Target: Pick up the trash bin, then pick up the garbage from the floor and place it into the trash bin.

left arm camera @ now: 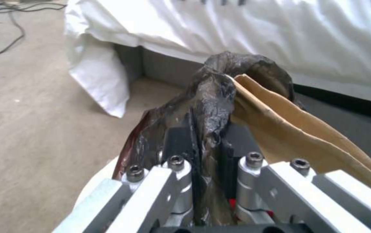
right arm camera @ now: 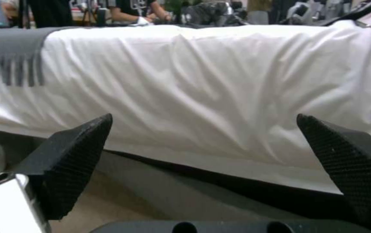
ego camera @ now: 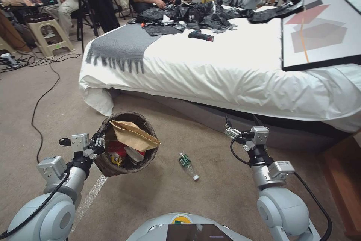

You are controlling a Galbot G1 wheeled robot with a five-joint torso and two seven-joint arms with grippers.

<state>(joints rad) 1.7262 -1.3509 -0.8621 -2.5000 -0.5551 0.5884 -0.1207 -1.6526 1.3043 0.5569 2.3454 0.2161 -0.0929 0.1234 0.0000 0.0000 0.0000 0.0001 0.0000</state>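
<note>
One bottle (ego camera: 188, 165) on carpet (left gripper (ego camera: 100, 144) grips the trash bin (ego camera: 124, 165))

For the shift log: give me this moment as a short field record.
left gripper: shut on the trash bin rim, bin held off the carpet
bin contents: brown paper bag, red and yellow wrappers
right gripper: open, empty, facing the bed
litter left: plastic bottle lying on the carpet between the arms
</note>
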